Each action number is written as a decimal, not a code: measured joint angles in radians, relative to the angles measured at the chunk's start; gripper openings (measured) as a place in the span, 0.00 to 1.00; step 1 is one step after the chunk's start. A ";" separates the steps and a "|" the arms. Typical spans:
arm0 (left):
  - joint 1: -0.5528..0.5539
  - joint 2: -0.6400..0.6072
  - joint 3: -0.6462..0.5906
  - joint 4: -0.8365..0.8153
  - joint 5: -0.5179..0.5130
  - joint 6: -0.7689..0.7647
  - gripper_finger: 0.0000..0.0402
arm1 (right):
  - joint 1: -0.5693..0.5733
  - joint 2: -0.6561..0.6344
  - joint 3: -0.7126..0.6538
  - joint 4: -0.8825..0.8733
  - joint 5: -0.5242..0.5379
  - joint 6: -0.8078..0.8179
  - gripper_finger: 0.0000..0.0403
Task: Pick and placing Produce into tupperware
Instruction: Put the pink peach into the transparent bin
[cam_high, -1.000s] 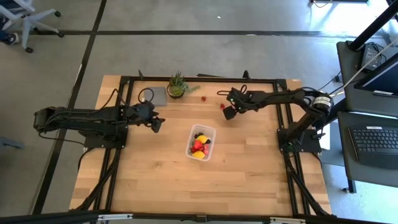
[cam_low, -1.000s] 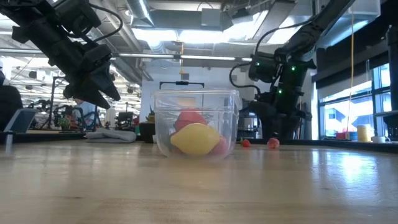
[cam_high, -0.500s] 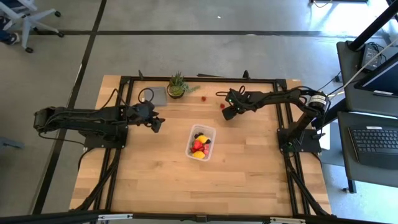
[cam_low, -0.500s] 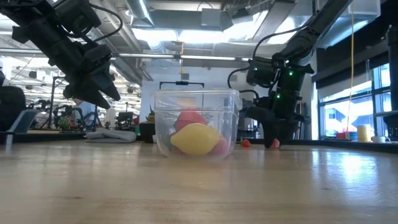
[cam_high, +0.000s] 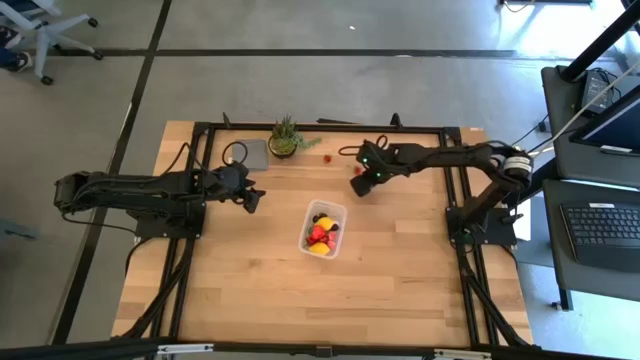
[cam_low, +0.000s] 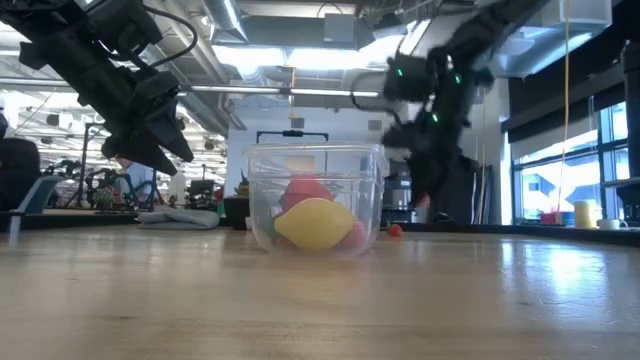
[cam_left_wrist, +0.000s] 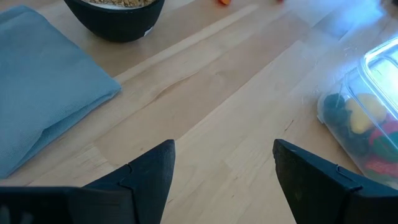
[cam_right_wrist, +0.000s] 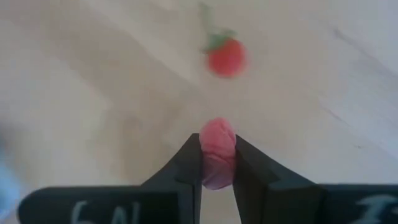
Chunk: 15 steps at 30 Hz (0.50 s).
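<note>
The clear tupperware (cam_high: 323, 227) (cam_low: 316, 205) stands mid-table with yellow, red and dark produce inside; its corner also shows in the left wrist view (cam_left_wrist: 367, 112). My right gripper (cam_high: 356, 175) (cam_right_wrist: 217, 163) is beyond the tub's far right corner, shut on a pink-red piece of produce (cam_right_wrist: 217, 149). A red strawberry-like piece (cam_right_wrist: 226, 58) (cam_high: 327, 157) lies on the wood ahead of it. My left gripper (cam_high: 252, 198) (cam_left_wrist: 224, 149) hangs open above the table, left of the tub, with nothing between its fingers. My right gripper pinches the pink-red piece (cam_right_wrist: 217, 144) by its two sides between the free ends of both fingers (cam_right_wrist: 189, 158). About half of the piece sticks out past the fingertips. It is up off the wood; the low view shows the gripper (cam_low: 425, 195) above the tabletop.
A spiky green potted plant (cam_high: 285, 137) and a flat grey piece (cam_high: 250, 153) sit at the table's far edge; the left wrist view shows the pot (cam_left_wrist: 115, 15) and the piece (cam_left_wrist: 43, 118). Black frame rails (cam_high: 320, 128) ring the table. Bare wood lies near the tub.
My right gripper has shut on the pink-red piece that lay on the table, then risen with it and shifted a little toward the table's left. The piece is lifted clear; the other red piece stays on the wood.
</note>
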<state>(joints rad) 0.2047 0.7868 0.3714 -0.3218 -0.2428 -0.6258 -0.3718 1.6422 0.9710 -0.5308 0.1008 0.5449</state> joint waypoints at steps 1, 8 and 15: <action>0.000 0.000 0.000 0.000 0.000 0.000 0.65 | 0.016 -0.004 0.027 -0.024 -0.012 0.003 0.16; 0.000 0.000 0.000 0.000 -0.004 0.000 0.65 | 0.206 -0.015 0.224 -0.012 -0.081 0.020 0.16; 0.000 0.000 0.000 0.000 -0.008 0.008 0.65 | 0.374 0.002 0.270 0.071 -0.004 0.086 0.16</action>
<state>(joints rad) 0.2044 0.7870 0.3714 -0.3218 -0.2512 -0.6182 0.0019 1.6440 1.2413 -0.4597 0.0973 0.6311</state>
